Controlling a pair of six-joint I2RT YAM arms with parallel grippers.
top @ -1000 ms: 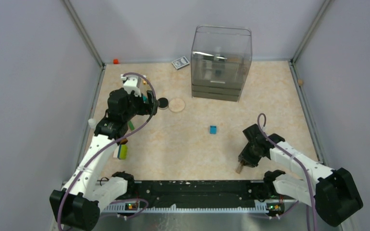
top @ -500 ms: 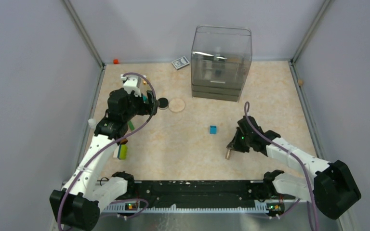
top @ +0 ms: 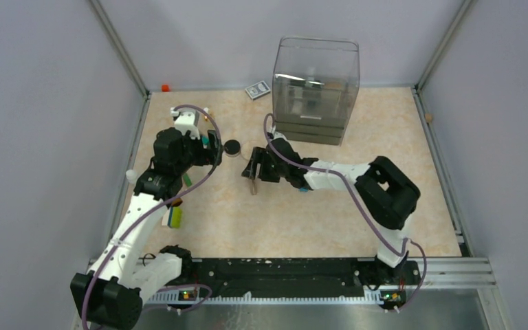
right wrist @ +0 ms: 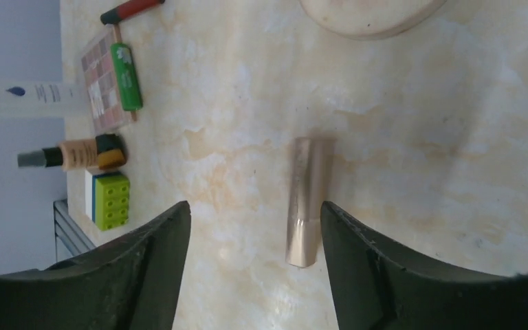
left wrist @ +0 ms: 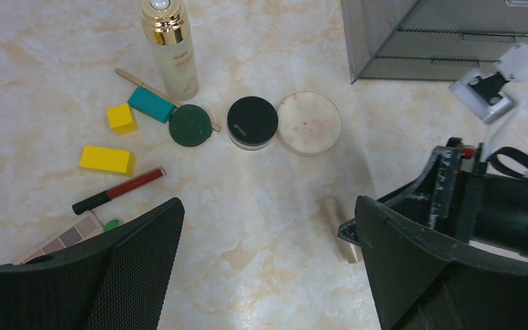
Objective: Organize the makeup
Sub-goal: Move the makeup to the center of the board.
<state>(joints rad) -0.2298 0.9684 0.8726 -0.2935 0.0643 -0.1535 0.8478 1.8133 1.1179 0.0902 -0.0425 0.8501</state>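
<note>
A tan tube [right wrist: 308, 199] is falling toward the table between the open fingers of my right gripper [right wrist: 254, 227], closer to the right finger and held by neither. From above, the tan tube [top: 252, 184] is just below the right gripper [top: 251, 168]. My left gripper [left wrist: 268, 220] hangs open above bare table. Ahead of it are a gold-capped bottle [left wrist: 172, 48], a black compact [left wrist: 252, 122] and a beige disc [left wrist: 309, 123]. A checkered palette [right wrist: 106, 79] and a white bottle [right wrist: 34, 91] lie further left.
A clear drawer organiser [top: 315, 89] stands at the back, with a grey card box [top: 256, 90] to its left. Yellow blocks [left wrist: 107, 159], a teal block [left wrist: 151, 104], a green disc [left wrist: 190, 124] and a red pencil [left wrist: 118, 190] lie among the makeup. A green brick [right wrist: 110, 199] sits near the left wall.
My right arm swung from the front right across to the middle left, carrying the tan tube. Its jaws have since opened, and the tube is now falling toward the table. The left arm stayed put.
</note>
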